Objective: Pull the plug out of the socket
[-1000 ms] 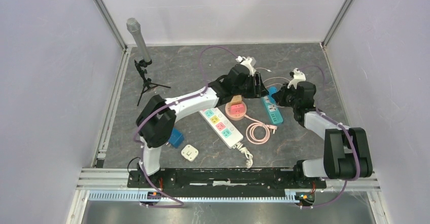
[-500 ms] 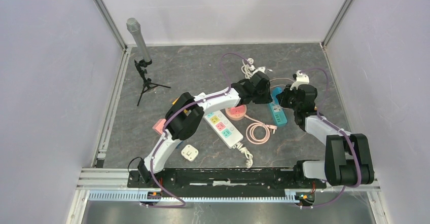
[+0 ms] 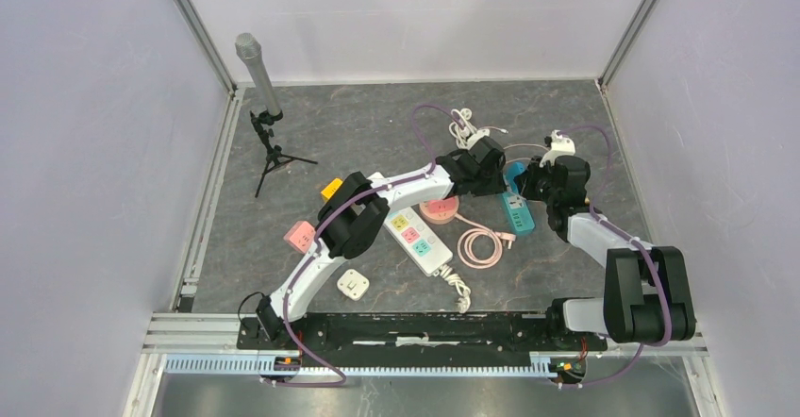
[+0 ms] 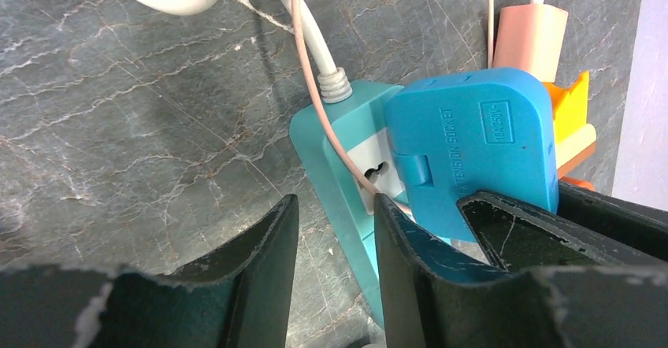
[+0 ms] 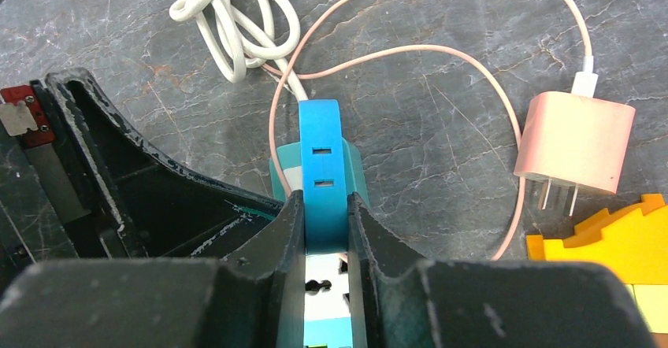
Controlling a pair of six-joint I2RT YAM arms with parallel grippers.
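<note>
A teal power strip [image 3: 514,211] lies right of centre, with a blue plug [image 5: 321,159] standing in its far end. My right gripper [image 5: 323,222] is shut on the blue plug, one finger on each flat side. My left gripper [image 4: 335,238] is open and low over the strip [image 4: 346,167], its jaws straddling the strip's long edge just beside the plug [image 4: 473,139]. In the top view the left gripper [image 3: 491,179] and the right gripper [image 3: 528,183] meet at the strip's far end. The plug's pins are hidden.
A pink charger [image 5: 575,143] with a thin pink cable and a coiled white cord [image 5: 236,25] lie beyond the strip. A white power strip [image 3: 412,236], a pink reel [image 3: 439,211], a white adapter [image 3: 353,284] and a microphone stand [image 3: 259,87] are to the left.
My left arm has come down at the teal strip's far end, beside the right gripper. The right gripper has stayed on the blue plug.
</note>
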